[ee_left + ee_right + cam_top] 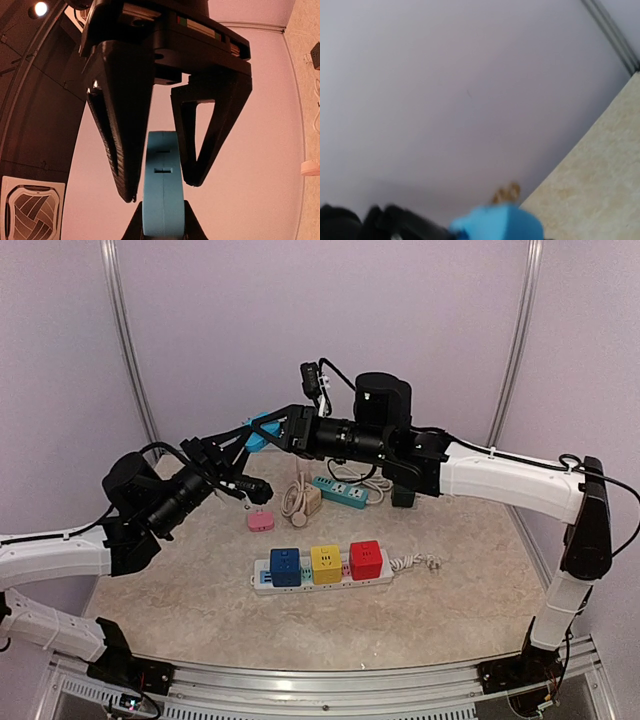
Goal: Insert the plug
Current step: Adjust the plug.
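A light-blue plug cube (261, 428) hangs in the air between my two grippers, above the back of the table. In the left wrist view my left gripper (163, 222) is shut on the cube (164, 155), gripping its lower end. My right gripper (162, 190) comes from the other side, and its black fingers (125, 150) straddle the cube's slotted end with a thin gap on one side. In the right wrist view the cube (500, 225) is blurred at the bottom edge, its brass prongs (507, 191) pointing away; my own fingers do not show there. A white power strip (386, 580) lies on the table.
Blue (285, 566), yellow (325, 562) and red (365, 558) cubes sit plugged in the white strip. Behind it lie a pink cube (261, 521), a beige plug with coiled cord (300, 502), a teal strip (340, 492) and a black adapter (403, 496).
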Motion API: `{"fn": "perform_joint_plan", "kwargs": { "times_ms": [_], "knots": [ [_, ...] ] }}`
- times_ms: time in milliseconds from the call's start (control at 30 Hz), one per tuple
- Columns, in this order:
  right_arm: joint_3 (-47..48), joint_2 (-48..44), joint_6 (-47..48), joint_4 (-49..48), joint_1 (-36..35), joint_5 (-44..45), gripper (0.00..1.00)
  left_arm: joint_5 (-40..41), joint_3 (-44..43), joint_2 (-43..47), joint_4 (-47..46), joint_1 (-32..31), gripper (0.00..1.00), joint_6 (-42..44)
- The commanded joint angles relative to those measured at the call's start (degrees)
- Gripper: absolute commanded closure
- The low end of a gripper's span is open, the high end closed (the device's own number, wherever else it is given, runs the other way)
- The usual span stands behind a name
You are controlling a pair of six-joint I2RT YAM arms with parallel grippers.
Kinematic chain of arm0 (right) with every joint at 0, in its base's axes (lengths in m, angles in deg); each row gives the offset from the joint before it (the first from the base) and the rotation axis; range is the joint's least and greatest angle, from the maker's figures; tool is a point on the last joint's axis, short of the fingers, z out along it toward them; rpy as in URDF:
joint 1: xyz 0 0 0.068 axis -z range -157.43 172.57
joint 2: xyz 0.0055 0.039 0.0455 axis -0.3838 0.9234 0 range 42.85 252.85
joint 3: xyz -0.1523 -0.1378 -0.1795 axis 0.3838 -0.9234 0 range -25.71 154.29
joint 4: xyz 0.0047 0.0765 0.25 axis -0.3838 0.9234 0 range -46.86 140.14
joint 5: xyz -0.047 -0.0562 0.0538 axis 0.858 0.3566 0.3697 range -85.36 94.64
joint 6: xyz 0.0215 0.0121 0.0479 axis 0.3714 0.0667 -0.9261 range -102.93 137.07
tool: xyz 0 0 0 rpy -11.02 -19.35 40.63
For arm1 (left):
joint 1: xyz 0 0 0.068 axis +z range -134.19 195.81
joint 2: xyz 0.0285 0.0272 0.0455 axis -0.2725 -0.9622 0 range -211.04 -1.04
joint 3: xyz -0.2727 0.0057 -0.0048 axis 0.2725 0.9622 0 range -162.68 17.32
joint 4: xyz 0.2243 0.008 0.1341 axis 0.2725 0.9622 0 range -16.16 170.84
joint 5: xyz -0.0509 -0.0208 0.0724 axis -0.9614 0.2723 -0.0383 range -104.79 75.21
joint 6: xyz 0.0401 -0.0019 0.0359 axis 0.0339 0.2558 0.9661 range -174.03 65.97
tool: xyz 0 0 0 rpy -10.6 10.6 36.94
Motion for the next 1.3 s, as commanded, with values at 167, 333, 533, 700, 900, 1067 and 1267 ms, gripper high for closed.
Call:
{"fn": "perform_joint_plan", "kwargs": {
  "times_ms": [167,333,533,700,900,1067,1267],
  "knots": [
    [0.6,0.4,-0.2,0.5,-0.2,-3.0,1.0,-2.2,-2.9,-0.7,0.1,2.1,1.0,1.7],
    [-0.9,-1.4,2.3,0.2,0.1,-2.1,1.0,-2.8,-0.5,0.5,3.7,1.5,0.96,1.2],
    [-0.2,-4.6,15.4,7.7,0.2,0.8,1.0,-7.6,6.3,4.3,7.7,-0.5,0.03,3.3],
    [-1.3,-7.8,42.5,21.0,-0.6,2.0,1.0,-8.2,-0.4,11.8,34.0,-3.4,0.01,-16.3],
    [-7.7,-12.5,68.4,28.8,-4.6,-0.3,1.0,-14.0,-12.4,13.6,54.3,-3.6,0.11,-53.5],
    [-6.7,-13.9,73.8,29.5,-6.5,-2.5,1.0,-16.0,-14.3,12.7,54.0,-3.3,0.24,-66.8],
    [-5.3,-13.6,75.7,29.1,-8.0,0.1,1.0,-18.1,-15.5,11.0,56.7,-3.7,0.19,-68.5]
  ]
}}
